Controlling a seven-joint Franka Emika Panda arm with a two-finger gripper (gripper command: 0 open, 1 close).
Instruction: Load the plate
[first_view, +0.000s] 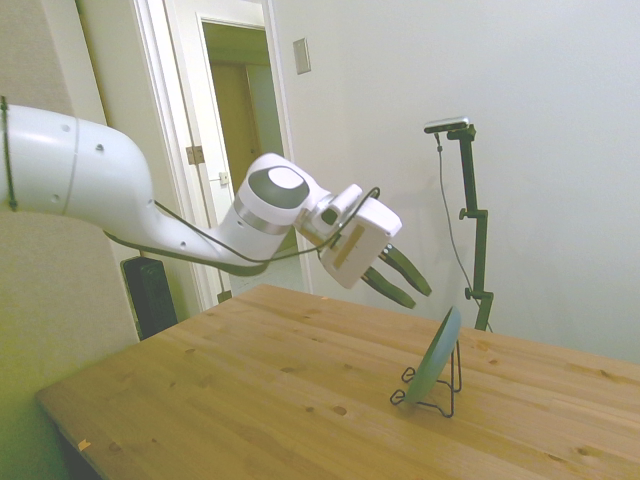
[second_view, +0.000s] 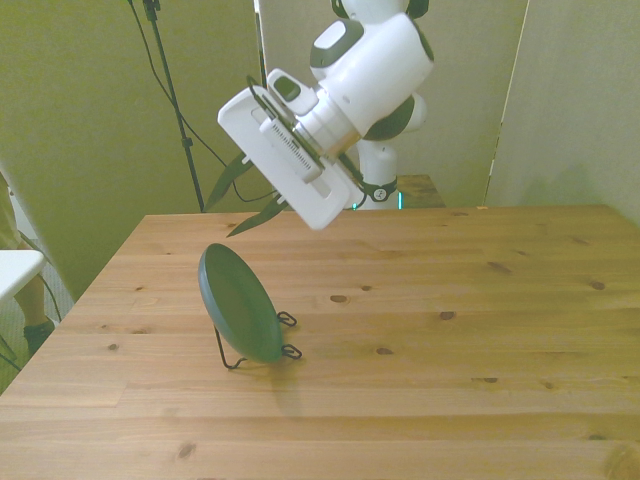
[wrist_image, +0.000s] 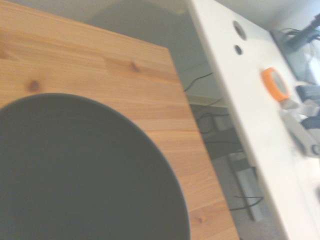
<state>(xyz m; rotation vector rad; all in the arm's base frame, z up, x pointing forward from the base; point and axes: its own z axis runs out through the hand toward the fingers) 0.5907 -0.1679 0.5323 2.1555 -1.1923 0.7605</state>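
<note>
Probably a lab set up in an ordinary room: plain white walls (first_view: 560, 120), open doorway (first_view: 235, 150), wooden desk (first_view: 250, 390)

Side, front, close wrist cams

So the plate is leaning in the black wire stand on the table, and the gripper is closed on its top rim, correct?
Not quite. The plate does lean in the black wire stand on the table, but the gripper is not on its rim. The side view shows it open, in the air, above the plate and apart from it.
</note>
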